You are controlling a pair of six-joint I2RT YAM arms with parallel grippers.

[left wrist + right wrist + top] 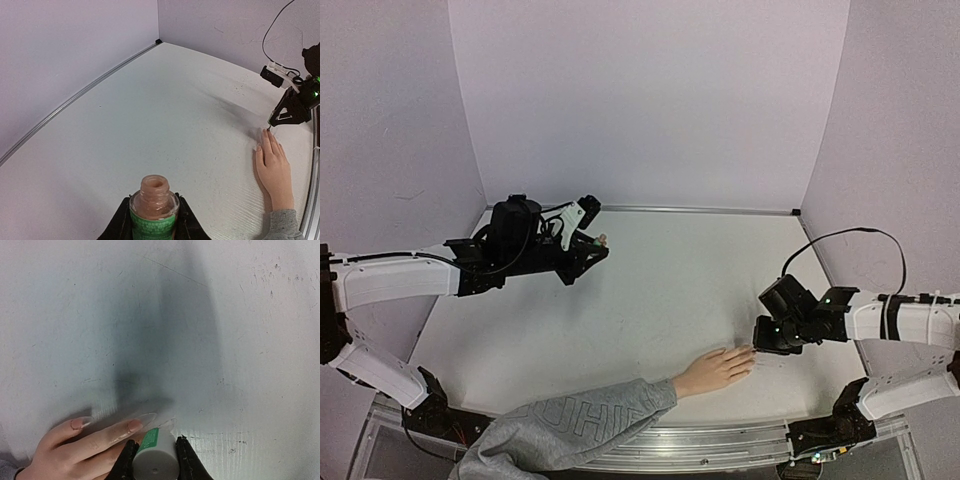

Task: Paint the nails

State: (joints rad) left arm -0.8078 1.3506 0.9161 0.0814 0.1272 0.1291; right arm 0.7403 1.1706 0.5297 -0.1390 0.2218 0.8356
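At the table's (670, 290) near edge the mannequin hand (713, 372) lies flat, nails (134, 426) toward the right edge. The right end effector (154, 450), low and tilted down, pinches the brush cap (155, 462) at the fingertips. Painting looks underway, and it calls for short, light strokes. Near the far-left corner, the raised left end effector (153, 220) clamps the open bottle (154, 202).

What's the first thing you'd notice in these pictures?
A flesh-coloured hand in a grey sleeve lies flat on the white table near its front edge, with the robot's right hand holding a white cap right at its fingertips. Farther back on the left, the robot's left hand holds an open bottle of pinkish polish.
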